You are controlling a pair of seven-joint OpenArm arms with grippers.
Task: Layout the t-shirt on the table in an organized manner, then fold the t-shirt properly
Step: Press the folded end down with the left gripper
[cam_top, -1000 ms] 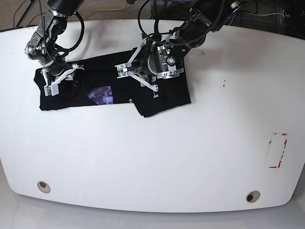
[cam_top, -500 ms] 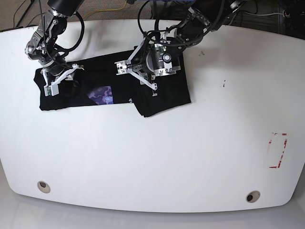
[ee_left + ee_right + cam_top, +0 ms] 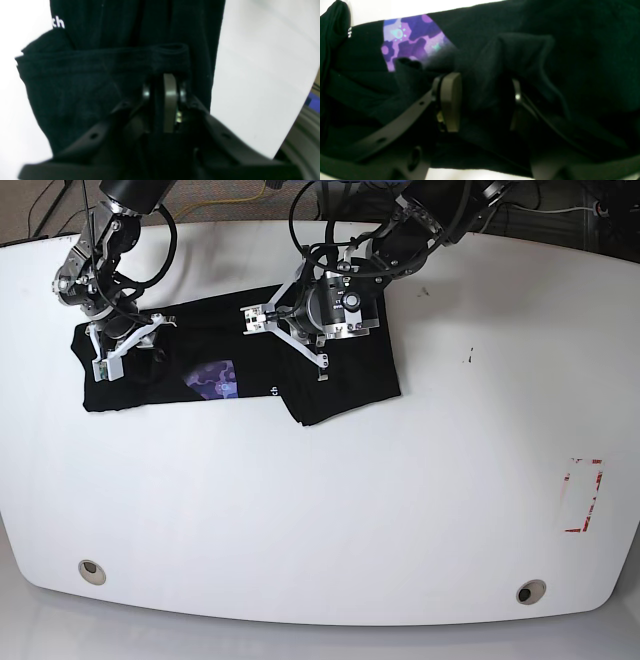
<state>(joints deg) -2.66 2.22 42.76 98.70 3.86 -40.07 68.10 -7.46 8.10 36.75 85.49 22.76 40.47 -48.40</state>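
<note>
Presently: t-shirt (image 3: 240,370), partly folded, far-left on desk (image 3: 350,510). Left hand (image 3: 165,82) hovering over folded hem ridge; right hand (image 3: 482,100) clamped on bunched fabric near purple print (image 3: 412,37). Risk: uneven pull skews fold; thin pinch slips; layers drag, wrinkle.

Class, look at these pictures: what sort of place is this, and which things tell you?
Probably a robotics lab or test bench: two robot arms work a t-shirt on a bare white table, with cables on the floor behind and a red-outlined mark.
</note>
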